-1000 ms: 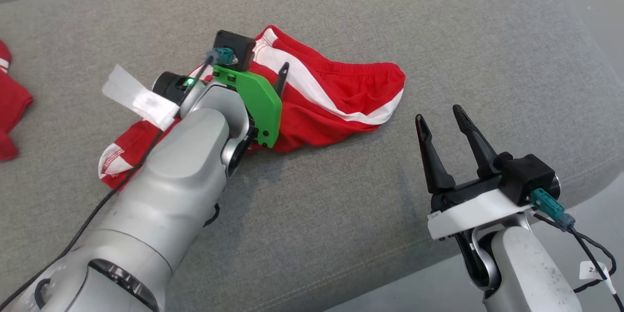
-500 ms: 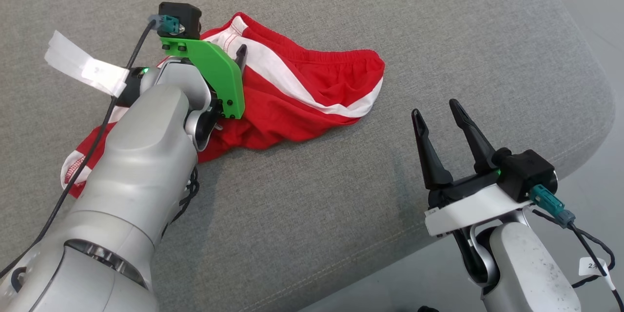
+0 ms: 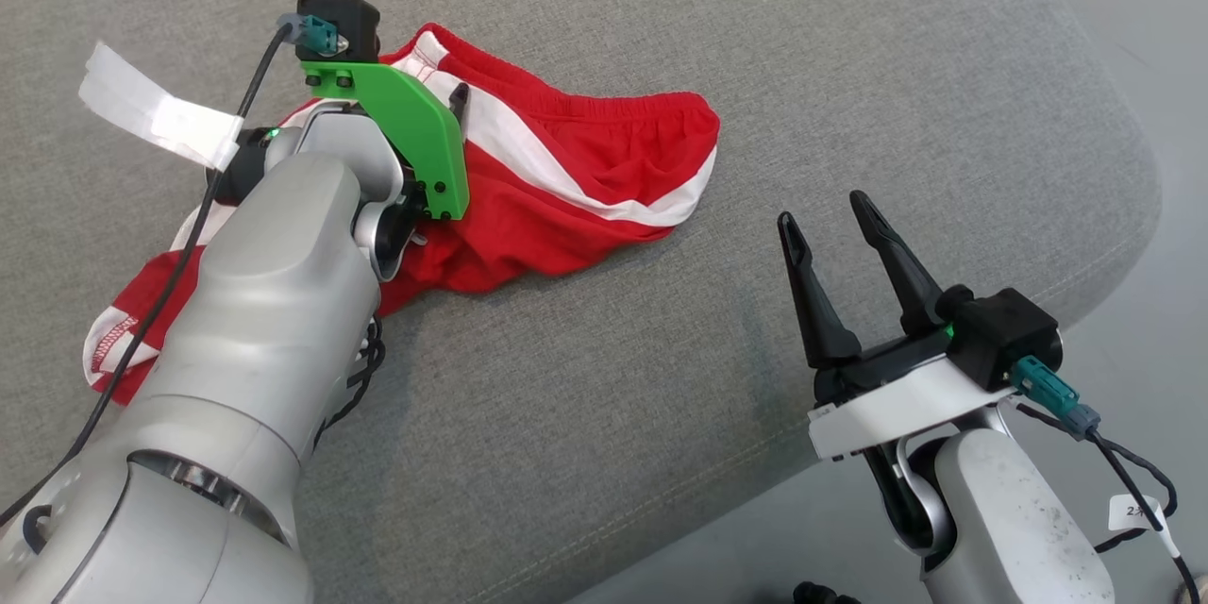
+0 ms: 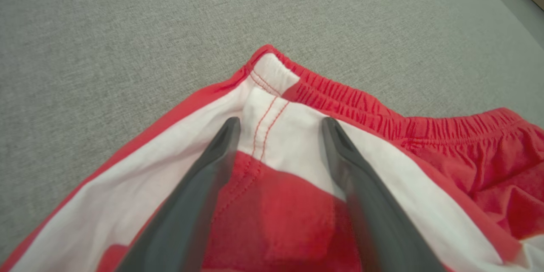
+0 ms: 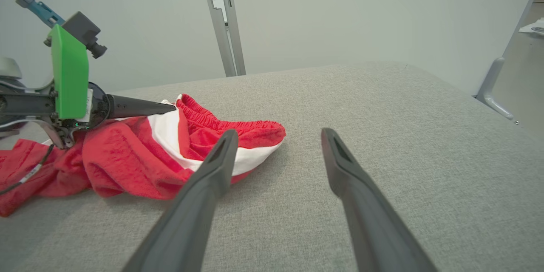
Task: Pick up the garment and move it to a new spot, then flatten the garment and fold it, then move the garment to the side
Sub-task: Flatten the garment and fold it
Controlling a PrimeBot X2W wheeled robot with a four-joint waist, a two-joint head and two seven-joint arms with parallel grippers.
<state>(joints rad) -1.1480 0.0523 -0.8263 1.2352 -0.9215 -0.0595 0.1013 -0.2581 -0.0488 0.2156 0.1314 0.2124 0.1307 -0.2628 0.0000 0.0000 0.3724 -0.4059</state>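
A grey upholstered cushion (image 3: 661,19) is carrying everything. The garment (image 3: 566,217), red shorts with white side stripes and a gathered waistband, is lying crumpled on the cushion's left half, one end trailing toward the near-left edge under the left arm (image 3: 264,302). That silver arm is reaching over the cloth. Its left gripper (image 4: 280,125) is hovering with jaws spread wide over the white stripe just short of the waistband corner, gripping nothing; whether its fingertips are touching the cloth cannot be told. The right gripper (image 3: 824,210) is hanging near the cushion's near-right edge, apart from the shorts, fingers parted wide and empty. A green bracket (image 3: 415,137) is sitting on the left wrist, a white tape tab (image 3: 156,118) sticking out beside it
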